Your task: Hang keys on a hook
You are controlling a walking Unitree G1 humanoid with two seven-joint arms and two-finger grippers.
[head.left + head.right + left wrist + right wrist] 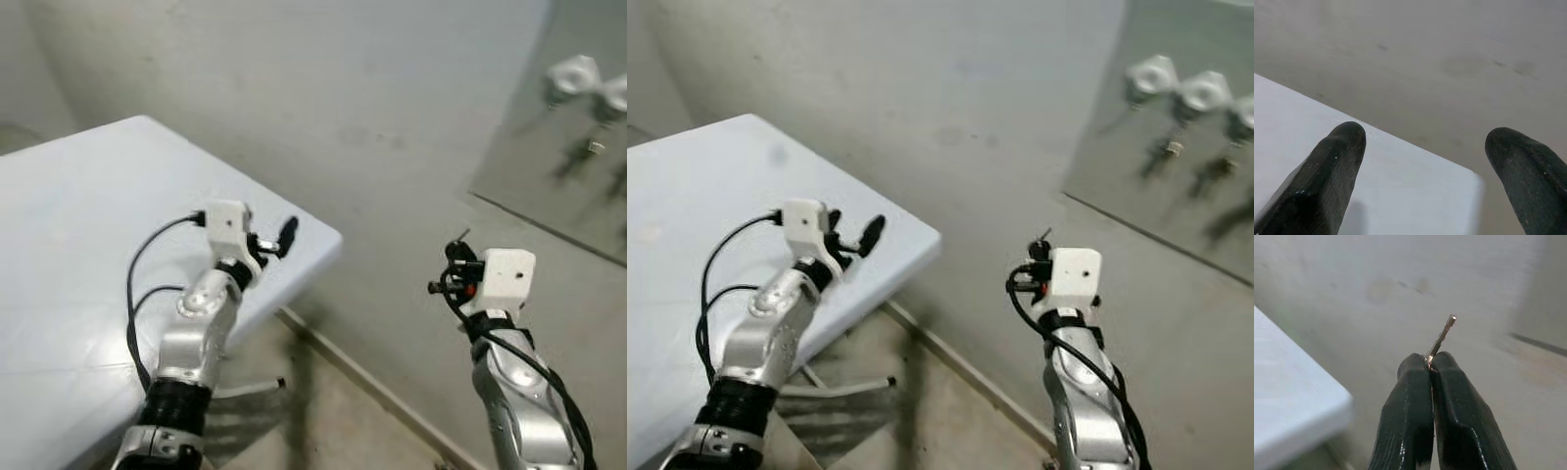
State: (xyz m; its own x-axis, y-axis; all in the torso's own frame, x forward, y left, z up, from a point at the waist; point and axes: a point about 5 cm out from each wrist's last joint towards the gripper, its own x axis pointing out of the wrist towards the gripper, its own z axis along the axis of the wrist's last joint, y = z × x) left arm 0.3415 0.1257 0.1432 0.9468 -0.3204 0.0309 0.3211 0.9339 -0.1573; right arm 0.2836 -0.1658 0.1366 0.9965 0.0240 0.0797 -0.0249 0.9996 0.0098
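Right gripper pinching key before bare wall, hooks well aside; left gripper spread above table.

**Key pinched, hooks up at two o'clock**

We saw a thin metal key clamped between the right gripper's closed fingertips, its tip jutting toward one o'clock. Pale rounded hooks sat on the grey wall panel, blurred.
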